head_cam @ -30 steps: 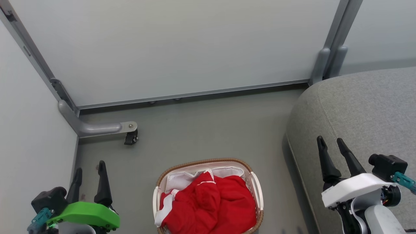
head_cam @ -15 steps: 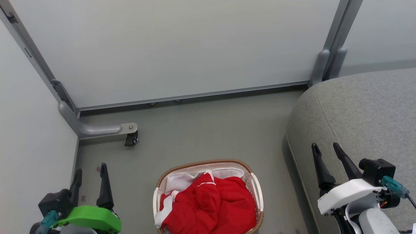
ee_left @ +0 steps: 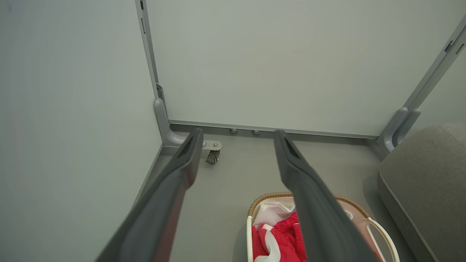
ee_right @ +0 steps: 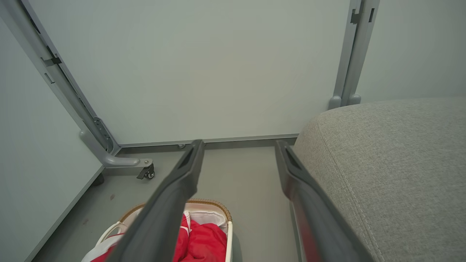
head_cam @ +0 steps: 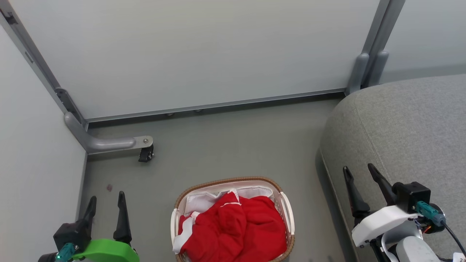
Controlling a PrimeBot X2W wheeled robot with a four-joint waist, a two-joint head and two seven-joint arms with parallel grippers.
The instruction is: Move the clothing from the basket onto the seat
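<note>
Lying heaped in the basket [head_cam: 225, 181], the clothing [head_cam: 236, 227] fills the lower centre of the head view. It is a pile of bright red folds with a strip of white trim at the left edge. It covers most of the white liner [head_cam: 198, 202], which shows bare only along the basket's upper end. The basket stands on the grey floor [head_cam: 225, 142], and its lower edge is cut off by the frame. Its brown woven rim and a white side handle are in view.

The seat [head_cam: 411, 123], a large grey woven cushion with a rounded corner and a stitched seam, takes up the right side of the frame. It is near the basket, with a strip of floor between them.

The left end effector [head_cam: 106, 196] sits at the lower left, released and empty, its two dark fingers apart and pointing up the frame. It is to the left of the basket and clear of it. The right end effector [head_cam: 358, 167] is at the lower right, also released and empty. Its fingers are spread in front of the seat's left edge, and whether they touch the cushion cannot be told.

In the left wrist view the basket and red cloth lie at the lower centre, partly behind one finger. In the right wrist view they lie at the lower left, with the seat on the right.

A pale panel [head_cam: 204, 54] in a grey frame fills the top of the head view. A small black caster [head_cam: 145, 154] stands at the middle left.
</note>
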